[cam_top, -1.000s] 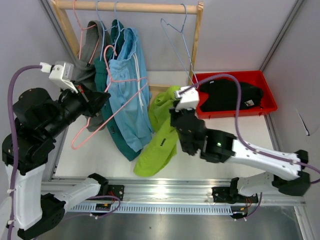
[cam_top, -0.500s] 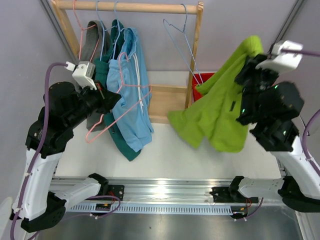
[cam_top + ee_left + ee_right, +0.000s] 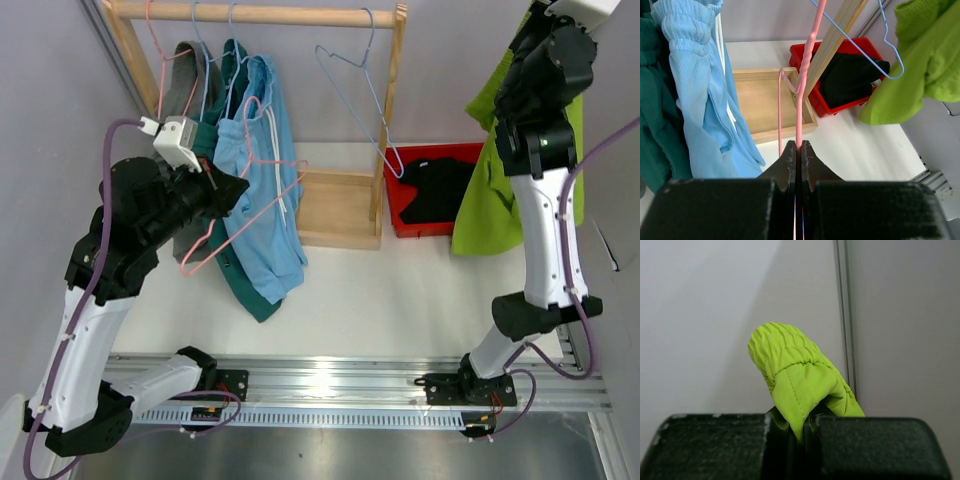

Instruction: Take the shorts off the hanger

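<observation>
Red bin [image 3: 425,229]: you find the black shorts [image 3: 432,190] inside.
Left tool [image 3: 797,146]: pressed together on the pink hanger [image 3: 799,115].
Right tool [image 3: 799,426]: pinching the lime green shorts [image 3: 800,375], raised beside the bin.
Rail [image 3: 300,14]: light blue shorts [image 3: 262,200] and teal shorts [image 3: 240,275] hang here.
Hidden: the grey shorts [image 3: 180,85] are mostly behind the left arm and probably hang on a hanger.

Lime green shorts [image 3: 485,210], light blue shorts [image 3: 270,250], dark teal shorts [image 3: 243,292], grey shorts [image 3: 182,85], black shorts [image 3: 435,185], red bin [image 3: 420,228], pink hanger [image 3: 799,115]
</observation>
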Action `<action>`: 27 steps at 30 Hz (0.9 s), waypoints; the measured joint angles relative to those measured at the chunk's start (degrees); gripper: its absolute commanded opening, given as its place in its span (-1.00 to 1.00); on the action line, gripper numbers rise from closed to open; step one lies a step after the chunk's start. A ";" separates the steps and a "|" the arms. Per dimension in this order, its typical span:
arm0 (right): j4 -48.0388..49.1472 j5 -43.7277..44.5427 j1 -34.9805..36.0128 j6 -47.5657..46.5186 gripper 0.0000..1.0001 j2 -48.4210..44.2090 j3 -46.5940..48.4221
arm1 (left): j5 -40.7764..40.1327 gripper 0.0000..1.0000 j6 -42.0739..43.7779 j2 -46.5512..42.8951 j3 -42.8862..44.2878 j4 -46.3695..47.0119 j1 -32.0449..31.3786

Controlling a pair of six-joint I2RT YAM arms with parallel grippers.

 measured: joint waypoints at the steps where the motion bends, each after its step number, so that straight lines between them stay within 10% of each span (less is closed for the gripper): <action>1: 0.20 -1.05 -1.75 1.07 -1.00 1.05 -0.68 | 0.00 -1.00 0.04 0.24 -0.15 0.22 0.00; 12: 11.15 -7.67 -9.77 13.05 -0.86 -0.50 -30.38 | 0.00 -1.00 0.46 3.72 0.48 2.56 0.00; 14: 13.00 -9.49 -10.14 16.70 0.75 -3.34 -41.16 | 0.00 -1.00 0.46 6.12 1.68 3.63 -0.04; 15: 12.59 -10.82 -10.43 18.60 0.98 -4.17 -45.35 | -0.02 -1.00 0.46 7.34 2.62 3.82 -0.04; 27: 9.01 -18.27 -10.97 33.68 0.99 -26.36 -82.01 | -1.46 -1.00 0.57 29.97 33.53 4.87 -3.23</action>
